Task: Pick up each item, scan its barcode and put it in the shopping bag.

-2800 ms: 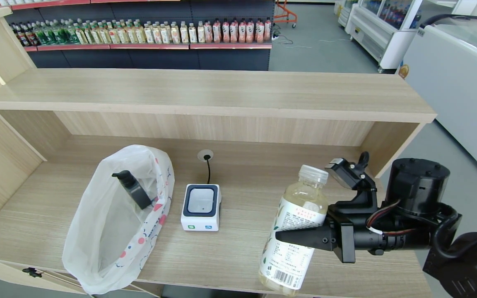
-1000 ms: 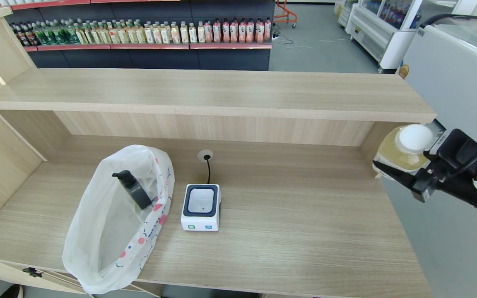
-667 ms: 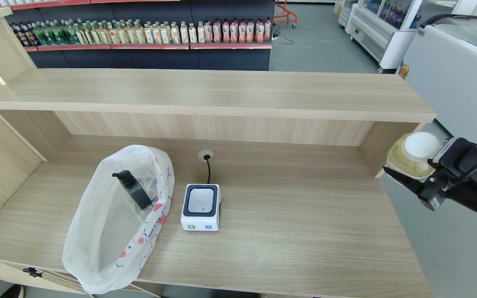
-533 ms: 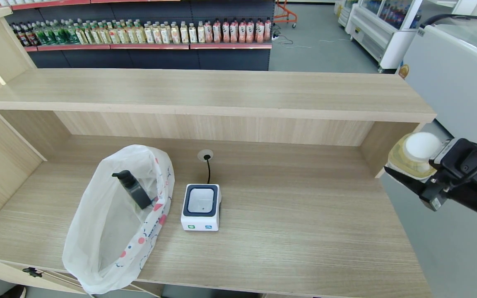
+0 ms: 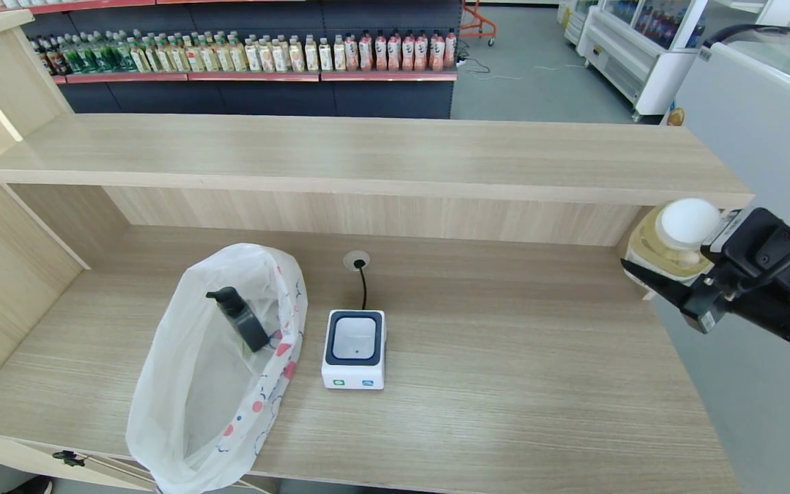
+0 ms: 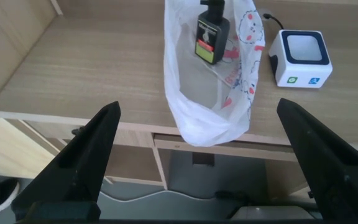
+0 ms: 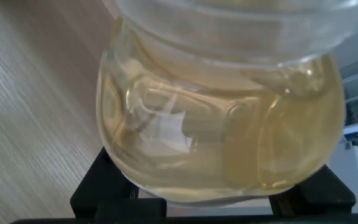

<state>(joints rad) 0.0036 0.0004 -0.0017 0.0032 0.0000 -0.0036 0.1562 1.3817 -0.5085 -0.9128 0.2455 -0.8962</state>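
- At the right edge of the head view, past the counter's end: right gripper (image 5: 666, 281) clamped on a drink bottle (image 5: 666, 254), white cap (image 5: 688, 223) turned toward the camera.
- Seen from the right wrist: pale yellow liquid in the drink bottle (image 7: 222, 143), black fingers (image 7: 104, 193) tight against its sides.
- Left gripper (image 6: 197, 106): jaws spread wide, nothing between them, held off the front edge of the wooden counter (image 6: 92, 68).
- Lower left of the head view: white dotted shopping bag (image 5: 189, 405) lying open on the counter (image 5: 505, 384), one end hanging over the front edge.
- Inside the bag: dark pump bottle (image 5: 244, 322), tilted.
- Just right of the bag: white barcode scanner (image 5: 355, 346), window facing up, black cable (image 5: 364, 288) behind it.
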